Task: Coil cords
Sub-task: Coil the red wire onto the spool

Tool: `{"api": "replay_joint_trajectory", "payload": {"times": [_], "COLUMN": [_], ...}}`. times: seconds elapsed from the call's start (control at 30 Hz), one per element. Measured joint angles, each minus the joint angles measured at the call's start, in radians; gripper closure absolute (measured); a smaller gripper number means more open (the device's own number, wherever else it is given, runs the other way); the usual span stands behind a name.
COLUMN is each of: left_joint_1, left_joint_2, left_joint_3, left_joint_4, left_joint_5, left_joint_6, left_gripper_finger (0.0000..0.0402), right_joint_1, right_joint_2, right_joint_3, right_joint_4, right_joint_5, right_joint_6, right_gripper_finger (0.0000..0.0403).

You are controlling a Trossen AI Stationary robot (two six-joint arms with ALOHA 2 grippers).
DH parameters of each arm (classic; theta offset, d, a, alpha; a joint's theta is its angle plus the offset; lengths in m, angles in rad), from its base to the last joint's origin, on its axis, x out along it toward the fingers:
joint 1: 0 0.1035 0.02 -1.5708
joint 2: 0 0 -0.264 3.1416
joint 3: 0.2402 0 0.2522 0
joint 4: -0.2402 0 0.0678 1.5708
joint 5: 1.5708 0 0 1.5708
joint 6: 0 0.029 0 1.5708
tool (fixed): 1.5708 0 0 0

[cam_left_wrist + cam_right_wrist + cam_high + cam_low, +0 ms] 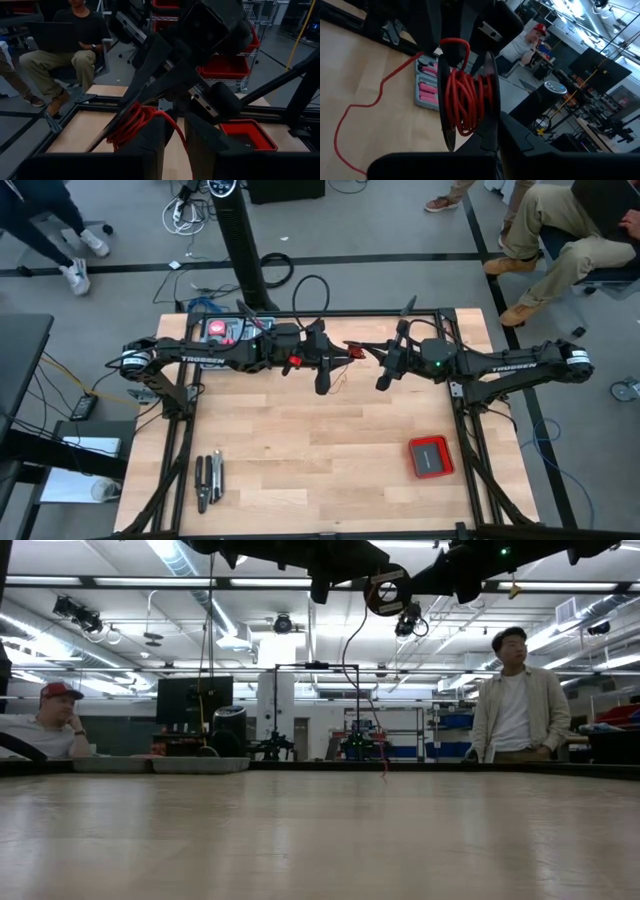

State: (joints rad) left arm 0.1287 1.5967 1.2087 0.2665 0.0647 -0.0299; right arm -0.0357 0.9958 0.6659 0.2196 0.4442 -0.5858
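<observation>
Red thin wire point(465, 102) is wound in a thick bundle around a small black spool point(487, 97) with flat round flanges, held up in the air above the middle of the far half of the pale wooden table point(300, 450). From the bundle a loose tail of the same wire hangs down and trails in a wavy line over the tabletop. In the low view the spool shows high up, with the wire dropping from it in a thin line towards the table.

Right gripper point(492, 142) has its two dark fingers pressed together on the spool's flange, clamped on it from the right. Left gripper point(175, 135) meets it from the other side; its fingers stand partly apart, with the red wire running over and between them, touching one finger point(150, 140).

Farther out, a flat red square box point(431, 456) lies on the table's near right part, well apart from the arms. A pair of dark hand tools point(209, 481) lies near the near left edge. A grey tool case with pink-handled tools point(427, 90) sits at the far left edge, beneath the left arm.
</observation>
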Motion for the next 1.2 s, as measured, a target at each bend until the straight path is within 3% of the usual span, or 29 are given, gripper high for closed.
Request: {"api": "replay_joint_trajectory", "payload": {"times": [0.43, 0.87, 1.2], "left_joint_1": [-0.002, -0.010, -0.039], "left_joint_2": [0.000, 0.000, 0.020], "left_joint_3": [0.035, 0.037, 0.029], "left_joint_4": [0.008, -0.025, -0.024], "left_joint_5": [0.019, -0.004, -0.124], "left_joint_6": [-0.001, -0.008, 0.025], "left_gripper_finger": [0.0327, 0.0327, 0.0327], "right_joint_1": [-0.001, -0.015, -0.014], "right_joint_2": [0.006, 0.116, 0.117], "right_joint_3": [0.001, 0.086, 0.088], "right_joint_4": [0.048, 0.091, 0.174], "right_joint_5": [0.004, 0.061, 0.041], "right_joint_6": [-0.012, -0.052, -0.007], "right_gripper_finger": [0.0403, 0.0403, 0.0403]}}
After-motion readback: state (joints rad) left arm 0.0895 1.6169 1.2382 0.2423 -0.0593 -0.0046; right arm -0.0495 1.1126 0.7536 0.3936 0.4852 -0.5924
